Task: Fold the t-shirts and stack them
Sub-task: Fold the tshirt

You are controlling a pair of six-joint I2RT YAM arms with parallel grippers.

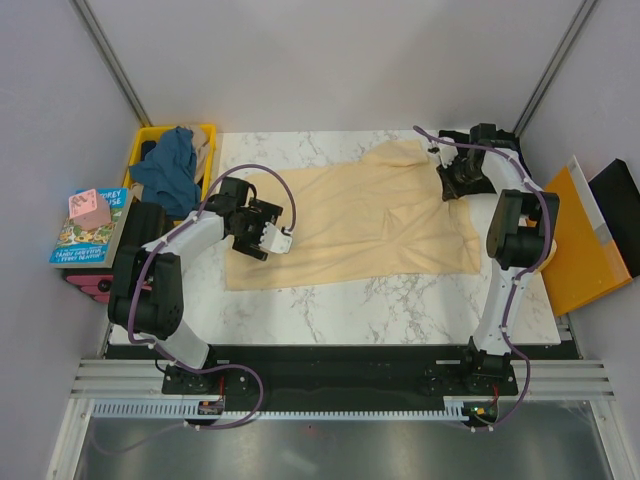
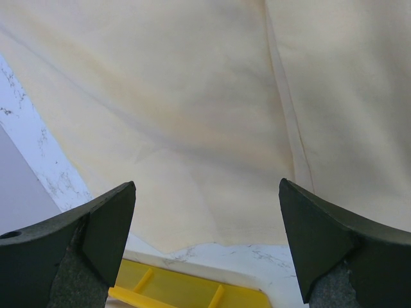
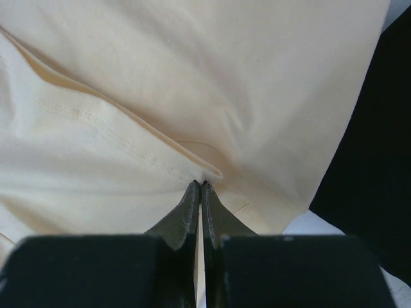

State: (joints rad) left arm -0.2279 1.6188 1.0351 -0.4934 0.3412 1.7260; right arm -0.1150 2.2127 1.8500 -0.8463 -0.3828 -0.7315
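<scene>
The pale cream-yellow t-shirt (image 1: 350,220) lies spread flat on the marble table (image 1: 400,300). My left gripper (image 1: 256,236) hovers open and empty over the shirt's left edge. In the left wrist view its fingers (image 2: 103,224) stand wide apart above the cloth (image 2: 192,115). My right gripper (image 1: 450,180) is at the shirt's back right corner. In the right wrist view it (image 3: 202,186) is shut, pinching a fold of the cream cloth (image 3: 160,83). The teal-blue t-shirt (image 1: 170,165) lies bunched in the yellow crate (image 1: 140,140). I cannot make out the black t-shirt for sure.
An orange flat folder (image 1: 580,240) with a black flat thing (image 1: 615,190) beside it lies off the table's right edge. A book (image 1: 85,235) with a pink cube (image 1: 88,207) on it sits at the left. The crate's rim shows in the left wrist view (image 2: 192,289).
</scene>
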